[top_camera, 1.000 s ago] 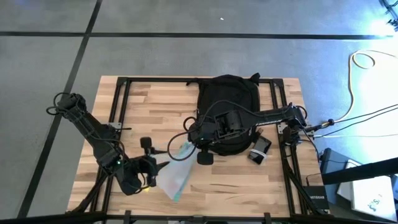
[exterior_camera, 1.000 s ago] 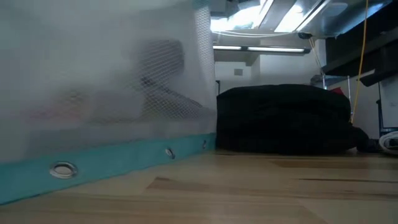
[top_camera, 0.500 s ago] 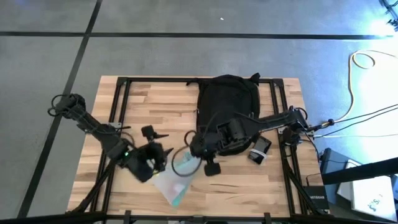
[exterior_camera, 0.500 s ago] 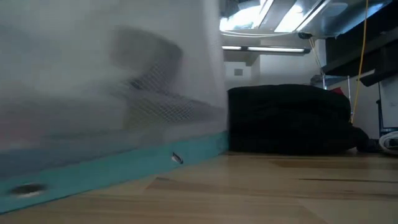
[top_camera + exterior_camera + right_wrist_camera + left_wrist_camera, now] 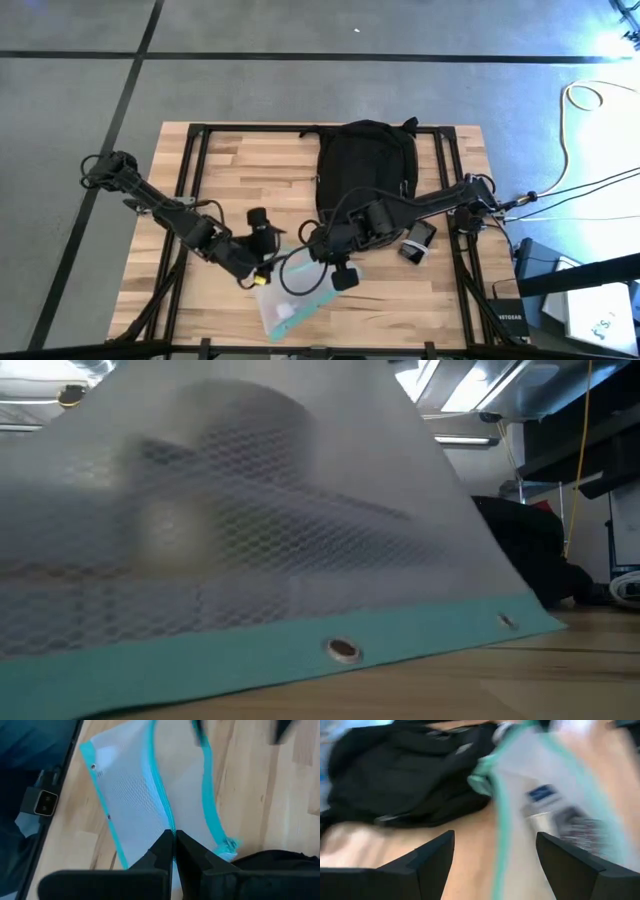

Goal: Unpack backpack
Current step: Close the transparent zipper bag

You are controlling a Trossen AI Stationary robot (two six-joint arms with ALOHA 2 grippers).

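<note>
- The light wooden plank table (image 5: 230,170) on its black frame is the biggest thing here, and everything below is placed relative to the backpack sitting on it.
- The large black fabric backpack (image 5: 366,170), rounded oval shape, lies flat toward the far middle of the table. It looks soft and floppy, probably a bit saggy when lifted, so the top handle loop or a strap seems a safer grab than pinching the smooth body fabric. The zipper pulls would be the spot for opening it further.
- The clear mesh pouch with teal edging (image 5: 290,295) hangs from the right gripper just in front of the backpack's near-left corner. It looks light, limp and a little slippery, so the stitched teal edge is the sensible hold. Something small and pale sits inside it.
- The left arm reaches in from the table's left side, and the left gripper (image 5: 495,855) hangs near the pouch's left edge, left of the backpack. Its fingers are spread wide with nothing between them.
- The right arm stretches across the backpack's near edge, and the right gripper (image 5: 173,851) has its fingers pinched together on the pouch's teal seam, right in front of the backpack.
- A small dark phone-like gadget (image 5: 417,240) lies on the table by the backpack's near-right corner.
</note>
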